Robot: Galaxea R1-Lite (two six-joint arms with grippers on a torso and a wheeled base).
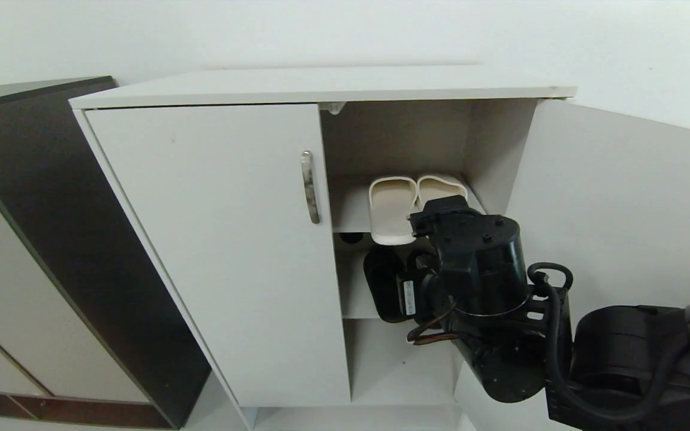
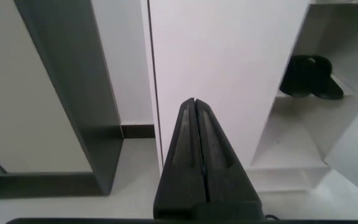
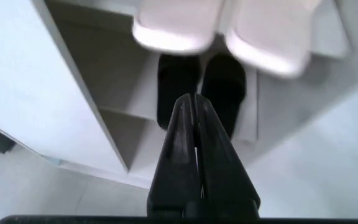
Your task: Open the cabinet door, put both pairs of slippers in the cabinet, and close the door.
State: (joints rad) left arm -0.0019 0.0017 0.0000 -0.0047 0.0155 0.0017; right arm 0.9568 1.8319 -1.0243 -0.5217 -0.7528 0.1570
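The cabinet's (image 1: 321, 87) right door (image 1: 620, 197) stood open. The white slippers (image 1: 392, 209) lay on the upper shelf, the black slippers (image 3: 179, 81) on the shelf at their 6 o'clock. The right gripper (image 3: 195, 98) and the left gripper (image 2: 194, 102) were both closed, empty. A small white label (image 1: 408, 297) was unreadable.

The right gripper (image 3: 195, 102) holds its two dark fingers pressed flat together, with nothing between them. Just beyond its tip lie the black slippers (image 3: 224, 84), side by side on a white shelf (image 3: 252, 121) inside the cabinet, and the tip lines up with the gap between the two. Whether it touches them cannot be told. Farther past them, on the next shelf, sit the white slippers (image 3: 176, 25), their ends jutting over the shelf edge. A white cabinet panel (image 3: 36, 87) runs along one side of the fingers.
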